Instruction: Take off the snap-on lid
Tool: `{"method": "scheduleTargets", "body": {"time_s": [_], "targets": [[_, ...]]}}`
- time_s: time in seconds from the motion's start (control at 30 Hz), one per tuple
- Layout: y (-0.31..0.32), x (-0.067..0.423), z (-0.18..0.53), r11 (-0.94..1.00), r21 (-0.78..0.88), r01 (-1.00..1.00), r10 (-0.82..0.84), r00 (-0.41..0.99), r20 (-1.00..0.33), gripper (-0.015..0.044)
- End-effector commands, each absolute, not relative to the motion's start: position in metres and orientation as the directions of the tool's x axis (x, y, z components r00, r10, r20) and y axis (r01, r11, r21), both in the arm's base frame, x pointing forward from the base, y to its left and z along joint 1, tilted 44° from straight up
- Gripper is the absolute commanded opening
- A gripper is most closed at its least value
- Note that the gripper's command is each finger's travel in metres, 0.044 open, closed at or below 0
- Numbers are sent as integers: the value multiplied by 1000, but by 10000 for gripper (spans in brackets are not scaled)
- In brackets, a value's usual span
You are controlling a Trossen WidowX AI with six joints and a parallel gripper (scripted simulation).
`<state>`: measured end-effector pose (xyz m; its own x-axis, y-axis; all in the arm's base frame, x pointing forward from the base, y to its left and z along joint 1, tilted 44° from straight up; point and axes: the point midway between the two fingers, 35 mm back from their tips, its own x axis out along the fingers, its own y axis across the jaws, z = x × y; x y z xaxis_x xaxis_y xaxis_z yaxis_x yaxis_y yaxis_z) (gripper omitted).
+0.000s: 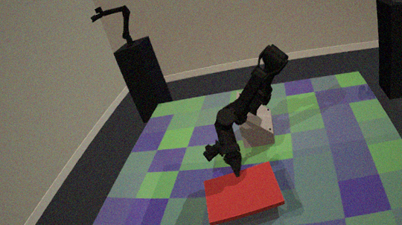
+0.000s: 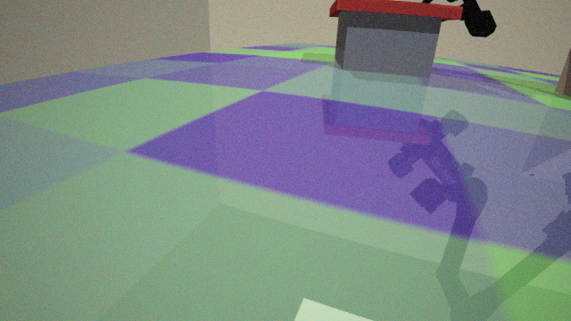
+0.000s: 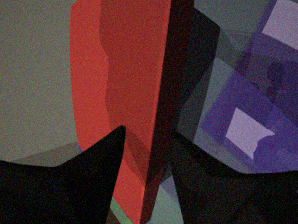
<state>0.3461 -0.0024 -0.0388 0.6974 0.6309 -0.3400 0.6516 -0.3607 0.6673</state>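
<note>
The red lid (image 1: 245,195) (image 2: 393,9) (image 3: 132,60) sits on top of the grey storage box (image 2: 388,51), with no gap visible between them in the exterior view. The lid's top faces up. My gripper (image 1: 237,175) (image 3: 147,132) comes down from above at the lid's edge on the arm's side. It is shut on the lid's rim, with one finger over the red top and the other at the dark outer side in the wrist view. The far finger is hidden in the top view, and the fingertips are hidden in the exterior view.
The arm's pale, angular base block (image 1: 257,136) stands behind the box on the green and purple checkered table (image 1: 315,168). Two black pedestals (image 1: 143,77) (image 1: 400,46) carrying other arms stand beyond the table. The table top mirrors the box and arm.
</note>
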Motion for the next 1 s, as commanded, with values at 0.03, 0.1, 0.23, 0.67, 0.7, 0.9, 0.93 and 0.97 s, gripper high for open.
{"method": "scheduleTargets", "body": {"time_s": [0.03,0.1,0.23,0.67,0.7,0.9,0.93,0.97], "targets": [[-6,346,-36,-363,671,646,630,701,-334,0],[-6,346,-36,-363,671,646,630,701,-334,0],[-6,346,-35,-363,671,646,630,701,-334,0],[-8,345,-34,-363,671,646,630,701,-334,0],[-9,345,-33,-363,671,646,630,701,-334,0],[-10,345,-33,-363,671,646,630,701,-334,0],[-10,345,-32,-363,671,646,630,701,-334,0],[-10,345,-32,-363,671,646,630,701,-334,0]]}}
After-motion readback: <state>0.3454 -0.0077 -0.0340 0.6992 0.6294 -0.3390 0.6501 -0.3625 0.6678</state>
